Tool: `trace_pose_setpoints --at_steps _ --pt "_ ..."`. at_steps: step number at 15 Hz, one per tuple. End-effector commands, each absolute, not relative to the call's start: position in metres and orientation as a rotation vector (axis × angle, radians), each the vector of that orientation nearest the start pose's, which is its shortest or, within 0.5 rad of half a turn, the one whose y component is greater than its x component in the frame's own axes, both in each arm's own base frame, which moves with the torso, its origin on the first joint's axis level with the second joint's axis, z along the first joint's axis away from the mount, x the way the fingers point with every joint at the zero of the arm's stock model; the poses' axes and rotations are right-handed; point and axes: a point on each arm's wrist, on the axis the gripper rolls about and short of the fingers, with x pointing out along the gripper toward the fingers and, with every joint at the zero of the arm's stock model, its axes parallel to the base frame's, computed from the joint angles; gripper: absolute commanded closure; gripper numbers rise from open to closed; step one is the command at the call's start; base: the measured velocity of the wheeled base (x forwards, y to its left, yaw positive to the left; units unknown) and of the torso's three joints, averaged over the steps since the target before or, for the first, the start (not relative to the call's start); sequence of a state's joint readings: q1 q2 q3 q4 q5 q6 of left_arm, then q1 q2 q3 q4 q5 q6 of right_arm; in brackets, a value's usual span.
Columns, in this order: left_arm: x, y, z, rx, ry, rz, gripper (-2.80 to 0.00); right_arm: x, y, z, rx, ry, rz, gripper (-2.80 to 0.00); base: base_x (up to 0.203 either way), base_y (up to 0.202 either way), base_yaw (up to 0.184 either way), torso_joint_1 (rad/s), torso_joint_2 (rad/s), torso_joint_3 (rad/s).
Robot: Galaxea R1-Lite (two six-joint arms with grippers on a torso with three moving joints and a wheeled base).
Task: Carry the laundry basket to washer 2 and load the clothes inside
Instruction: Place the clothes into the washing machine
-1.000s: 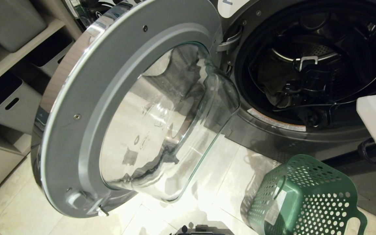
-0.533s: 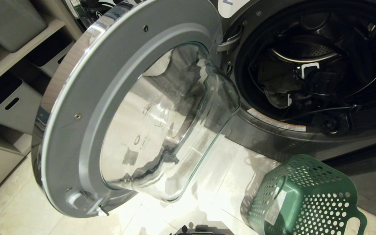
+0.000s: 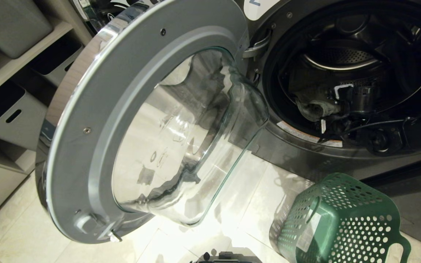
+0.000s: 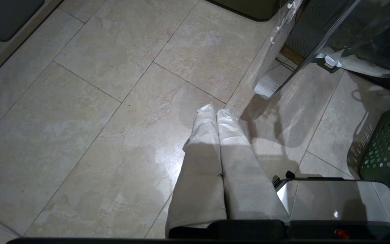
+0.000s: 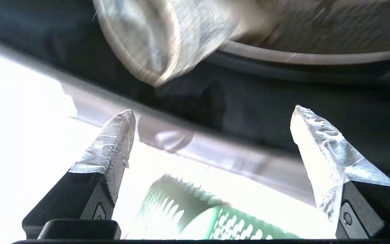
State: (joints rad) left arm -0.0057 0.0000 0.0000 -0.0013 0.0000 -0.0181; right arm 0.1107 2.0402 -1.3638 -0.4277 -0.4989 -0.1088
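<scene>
Right gripper (image 5: 212,135) fingers wide, empty, at washer 2 (image 3: 342,153) mouth; clothes (image 3: 314,106) inside; left gripper (image 4: 215,115) fingers pressed together.

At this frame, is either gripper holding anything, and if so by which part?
Nothing is held. The right gripper is open and empty inside washer 2, the clothes lying loose beyond its fingertips. The left gripper is shut on nothing, over the floor.

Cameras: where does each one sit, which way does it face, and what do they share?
Head: looks down at washer 2, door open, clothes inside; right claw in the drum.
Left wrist: faces the floor; shut left claw shows.
Right wrist: open right claw faces the clothes.
Shared: laundry basket.
</scene>
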Motion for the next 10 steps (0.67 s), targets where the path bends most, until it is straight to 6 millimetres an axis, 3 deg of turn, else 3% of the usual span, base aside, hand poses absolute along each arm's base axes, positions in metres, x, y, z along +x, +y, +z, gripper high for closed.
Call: trace_pose_setpoints --at_steps 1,6,10 --pt "-0.0226 0.0001 0.0752 -0.018 0.002 -0.006 0.00 0.4159 0.0401 0.1966 -0.154 0.263 -0.373 -2.80 0.000 0.000 0.000 0.000 0.00 0.000" --pt "-0.0226 0.0001 0.0752 -0.018 0.002 -0.006 0.00 0.4117 0.0397 0.1930 -0.090 0.368 -0.524 -2.80 0.000 0.000 0.000 0.000 0.00 0.000" --pt "-0.0226 0.0002 0.0752 -0.018 0.002 -0.005 0.00 0.4143 0.0418 0.1954 -0.026 0.325 -0.654 -2.80 0.000 0.000 0.000 0.000 0.00 0.000"
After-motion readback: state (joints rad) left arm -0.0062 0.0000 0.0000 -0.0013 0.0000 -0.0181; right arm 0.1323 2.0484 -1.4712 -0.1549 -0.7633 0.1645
